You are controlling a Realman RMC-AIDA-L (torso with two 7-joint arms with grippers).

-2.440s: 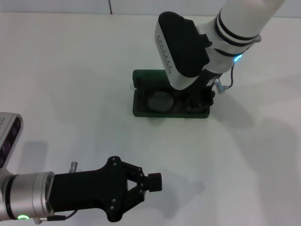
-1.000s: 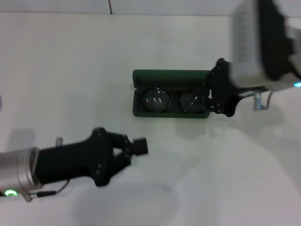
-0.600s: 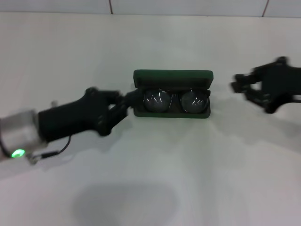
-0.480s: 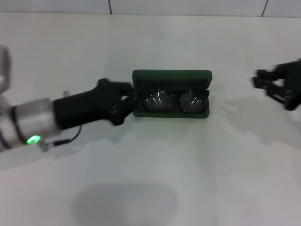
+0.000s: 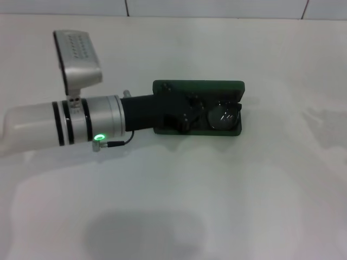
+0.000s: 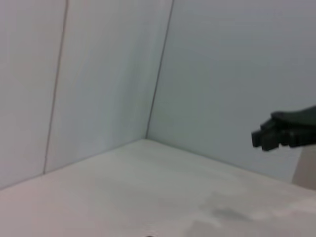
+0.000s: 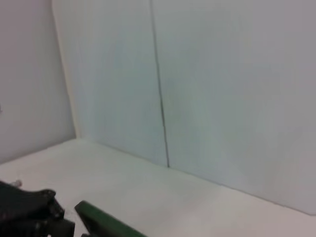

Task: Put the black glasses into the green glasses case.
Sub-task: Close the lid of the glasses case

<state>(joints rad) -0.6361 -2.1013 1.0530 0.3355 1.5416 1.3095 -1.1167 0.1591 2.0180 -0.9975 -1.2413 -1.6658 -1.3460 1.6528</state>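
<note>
The left gripper (image 5: 187, 112) reached over the left half of the open green glasses case (image 5: 198, 86), its jaw state unclear, while the black glasses (image 5: 223, 116) lay inside the case on the table (image 5: 217, 195).

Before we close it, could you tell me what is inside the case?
The glasses lie in the open case. One lens shows; the left gripper covers the other.
</note>
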